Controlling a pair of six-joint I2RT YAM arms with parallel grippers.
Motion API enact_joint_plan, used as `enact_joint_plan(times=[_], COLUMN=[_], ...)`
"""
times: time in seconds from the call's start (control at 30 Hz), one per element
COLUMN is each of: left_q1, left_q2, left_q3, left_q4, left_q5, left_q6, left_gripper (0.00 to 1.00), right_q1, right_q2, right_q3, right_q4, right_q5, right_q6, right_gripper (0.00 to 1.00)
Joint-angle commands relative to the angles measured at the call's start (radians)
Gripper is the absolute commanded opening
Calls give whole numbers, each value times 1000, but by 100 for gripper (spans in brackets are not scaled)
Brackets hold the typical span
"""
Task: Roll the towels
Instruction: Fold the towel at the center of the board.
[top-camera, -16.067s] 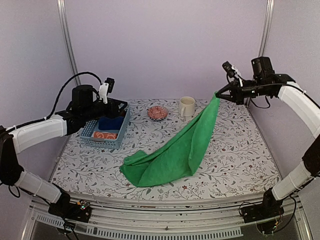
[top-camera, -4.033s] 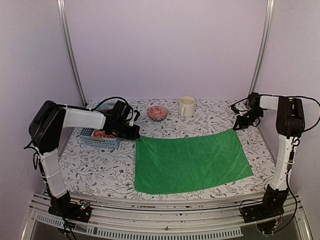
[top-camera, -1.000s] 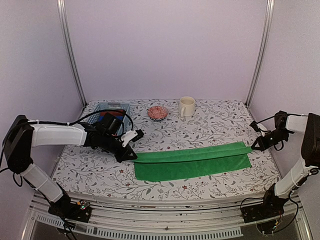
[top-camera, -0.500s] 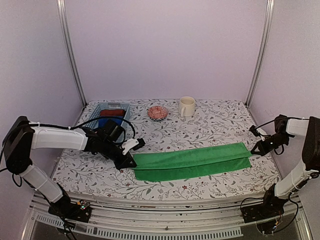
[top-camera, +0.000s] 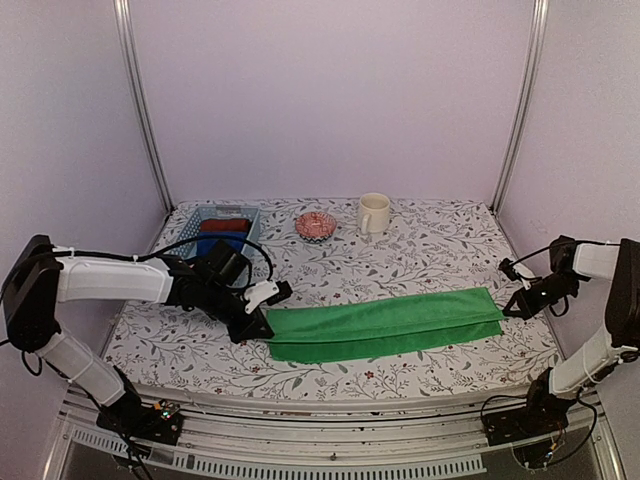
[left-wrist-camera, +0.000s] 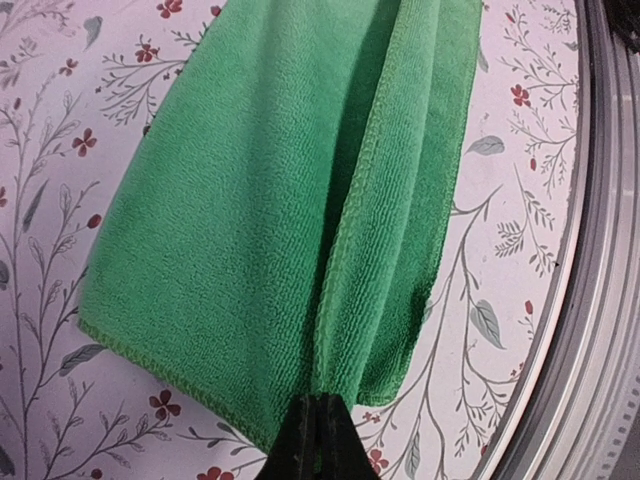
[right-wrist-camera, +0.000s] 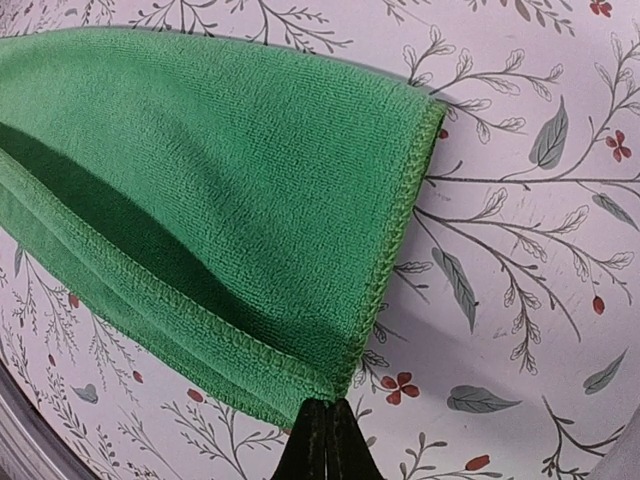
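Note:
A bright green towel (top-camera: 385, 325) lies folded lengthwise into a long strip across the near half of the table. My left gripper (top-camera: 262, 322) is shut on the strip's left end, where its black fingertips (left-wrist-camera: 322, 405) pinch the hemmed top layer of the towel (left-wrist-camera: 270, 200). At the right end, my right gripper (top-camera: 510, 307) is shut on a corner. There its tips (right-wrist-camera: 328, 405) clamp the stitched corner of the towel (right-wrist-camera: 220, 180), with the layers fanning out away from them.
A blue mesh basket (top-camera: 190, 240) holding a blue and a dark red cloth roll stands at the back left. A small patterned bowl (top-camera: 315, 224) and a cream mug (top-camera: 373, 212) stand at the back centre. The table's metal rail (left-wrist-camera: 600, 250) runs close by the left gripper.
Both grippers have moved toward the near edge with the towel's top layer. Its edge has come farther over the lower layer, and the strip left uncovered now looks narrower.

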Motion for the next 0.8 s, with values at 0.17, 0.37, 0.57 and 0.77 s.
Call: enact_joint_plan(times=[0.17, 0.37, 0.57, 0.77], left_q1=[-35, -57, -87, -89], left_q2=[-28, -25, -32, -145], left_q3=[-17, -21, 14, 56], left_q4=[-42, -46, -149, -153], left_q5=[-18, -25, -117, -215], left_q6=[50, 64, 96, 78], left_gripper=[5, 9, 39, 47], right_q1=[-32, -37, -36, -37], right_q2=[-16, -31, -49, -157], right_q3=[-36, -68, -92, -5], right_q4=[11, 18, -31, -197], right_q5=[27, 13, 1, -102], right_q6=[-35, -54, -105, -194], right_gripper=[2, 4, 16, 31])
